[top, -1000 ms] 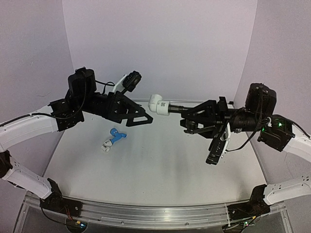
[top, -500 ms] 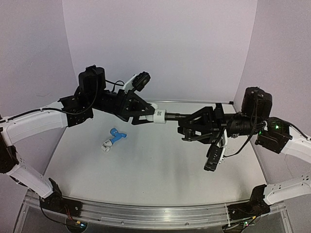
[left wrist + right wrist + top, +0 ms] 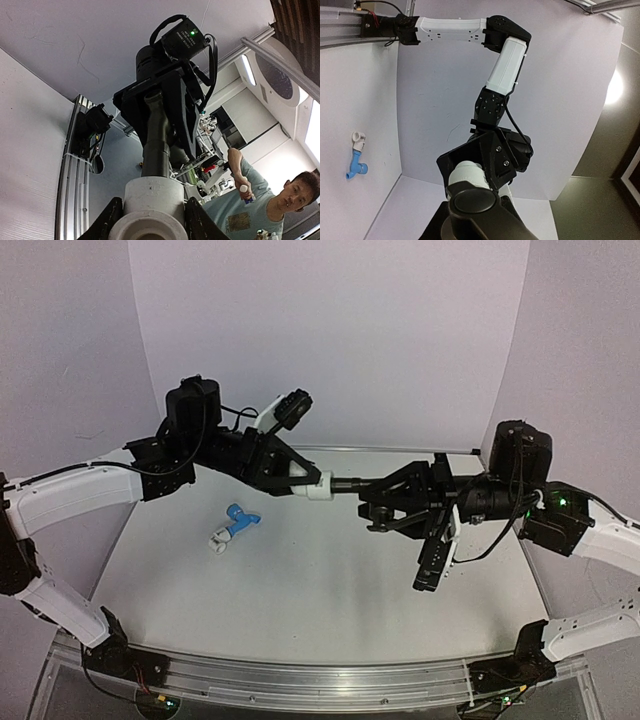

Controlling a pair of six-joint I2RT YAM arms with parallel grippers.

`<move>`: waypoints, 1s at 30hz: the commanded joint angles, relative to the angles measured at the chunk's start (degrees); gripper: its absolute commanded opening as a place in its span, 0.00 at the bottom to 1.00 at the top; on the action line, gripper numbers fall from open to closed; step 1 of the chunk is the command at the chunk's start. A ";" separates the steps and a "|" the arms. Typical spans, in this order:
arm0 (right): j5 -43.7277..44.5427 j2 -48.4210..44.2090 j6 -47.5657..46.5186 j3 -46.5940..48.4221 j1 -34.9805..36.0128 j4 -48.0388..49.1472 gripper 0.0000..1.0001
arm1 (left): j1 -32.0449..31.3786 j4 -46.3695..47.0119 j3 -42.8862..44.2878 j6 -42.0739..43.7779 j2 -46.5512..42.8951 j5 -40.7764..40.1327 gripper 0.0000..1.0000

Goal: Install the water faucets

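Grey metal faucet (image 3: 346, 482) is mid-air, level, with a white pipe fitting (image 3: 318, 488) on its left end. Right gripper (image 3: 370, 498) is clamped tight on the faucet body, just right of the fitting. Left gripper (image 3: 312, 485) is at the fitting. In the left wrist view its fingers (image 3: 107, 222) are on both sides of the fitting but still closing, so it does not have hold of it yet.

Blue faucet (image 3: 241, 517) lies on the table (image 3: 330, 585), below and left of the fitting and well apart from it. A small white connector (image 3: 218, 540) sits on its near end. Nothing stands between the two grippers except the faucet and fitting. A camera cable (image 3: 480, 540) hangs under the right wrist, right of the fitting.

Versus a second ago: the left gripper was wide open and left of the fitting, not touching. Now it has moved right and is closing on it. The right arm has shifted the faucet left and slightly lower. The blue faucet has not moved.

The surface is plain white, with pale walls on three sides behind the fitting and an aluminium rail (image 3: 300, 682) along the near edge. The left wrist view shows a person (image 3: 257, 200) and ceiling lights beyond the enclosure.
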 commanded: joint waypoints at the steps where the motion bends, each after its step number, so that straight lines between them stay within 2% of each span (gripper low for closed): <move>1: 2.22 -0.20 13.72 2.09 0.53 6.06 0.00 | -0.30 -3.89 1.98 12.65 -6.73 -3.79 0.39; 5: 3.02 0.25 29.91 3.46 0.99 8.69 0.00 | -0.33 -8.62 2.85 19.93 -9.26 -7.62 0.34; 10: 3.30 2.74 56.56 8.24 1.01 9.00 0.00 | -1.27 -13.19 3.38 29.34 -11.22 -12.56 0.24; 15: 0.78 4.13 78.34 11.00 1.05 9.31 0.00 | -3.75 -18.13 3.69 42.76 -13.46 -21.47 0.09; 19: 2.96 5.70 93.84 12.99 0.95 9.23 0.00 | -5.82 -18.06 1.65 52.70 -16.41 -29.34 0.06; 23: 4.61 6.17 103.55 13.07 1.00 8.28 0.00 | -12.34 -20.68 0.16 68.56 -18.04 -41.27 0.05; 30: 4.70 7.46 117.12 13.52 -1.28 5.47 0.00 | -23.92 -21.12 -2.47 90.50 -18.64 -60.64 0.06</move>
